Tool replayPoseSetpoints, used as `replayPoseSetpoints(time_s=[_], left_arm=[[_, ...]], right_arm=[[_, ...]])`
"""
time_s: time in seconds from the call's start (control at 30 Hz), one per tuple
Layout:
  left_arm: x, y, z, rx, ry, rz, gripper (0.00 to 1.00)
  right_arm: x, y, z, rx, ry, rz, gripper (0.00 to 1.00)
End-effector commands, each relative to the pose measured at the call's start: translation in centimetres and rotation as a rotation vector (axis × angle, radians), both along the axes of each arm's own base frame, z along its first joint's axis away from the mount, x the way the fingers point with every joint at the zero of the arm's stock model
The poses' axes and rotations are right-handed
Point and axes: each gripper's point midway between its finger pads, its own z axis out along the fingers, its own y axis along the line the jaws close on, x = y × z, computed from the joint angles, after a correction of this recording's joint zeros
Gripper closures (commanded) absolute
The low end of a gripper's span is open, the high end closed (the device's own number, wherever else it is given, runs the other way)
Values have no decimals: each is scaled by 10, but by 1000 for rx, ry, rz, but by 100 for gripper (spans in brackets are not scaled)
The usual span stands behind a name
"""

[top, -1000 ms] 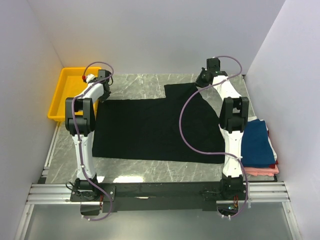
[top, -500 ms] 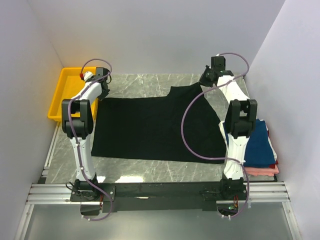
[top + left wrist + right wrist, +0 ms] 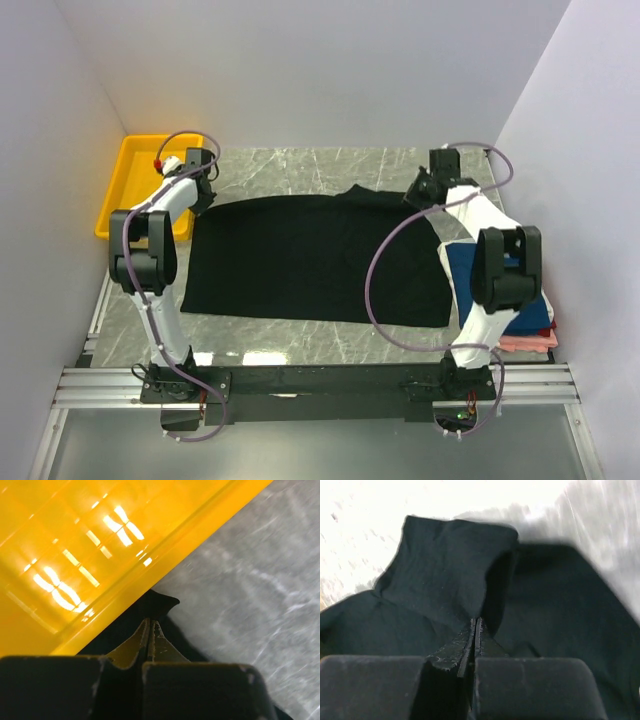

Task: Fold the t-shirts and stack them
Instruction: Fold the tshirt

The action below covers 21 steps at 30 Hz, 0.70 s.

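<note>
Marble table (image 3: 300, 165); black t-shirt (image 3: 310, 260) corners hidden inside left gripper (image 3: 149, 626), right gripper (image 3: 476, 624).

The black t-shirt (image 3: 310, 255) is large and plain, spread mostly flat to the right of the yellow tray (image 3: 140, 160). Its far left corner is pinched into a small point just beside the tray's rim. Its far right edge, well apart from the tray, is bunched into a raised fold. Farther right lies a folded pile, with a navy t-shirt (image 3: 460, 280) on top and a pink t-shirt (image 3: 525, 343) at the bottom.
</note>
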Motion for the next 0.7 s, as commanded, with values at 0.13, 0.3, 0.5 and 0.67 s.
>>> replayPoseSetpoints(time_s=[0.13,0.3,0.5,0.67], left_arm=[[-28,0,25,-31,-79,21,100],[-53,-2,19,-63,-85,51,100],[-75,-3,17,-79,-92,76,100],[-87,-4,22,-85,-110,81,100]], right_arm=[[-51,-9,17,-10,-62,-69,100],[-92,-12,16,-4,-65,-74,100],[-124,-8,20,25,-89,-62,100],[-145,-10,17,20,-92,-61,100]])
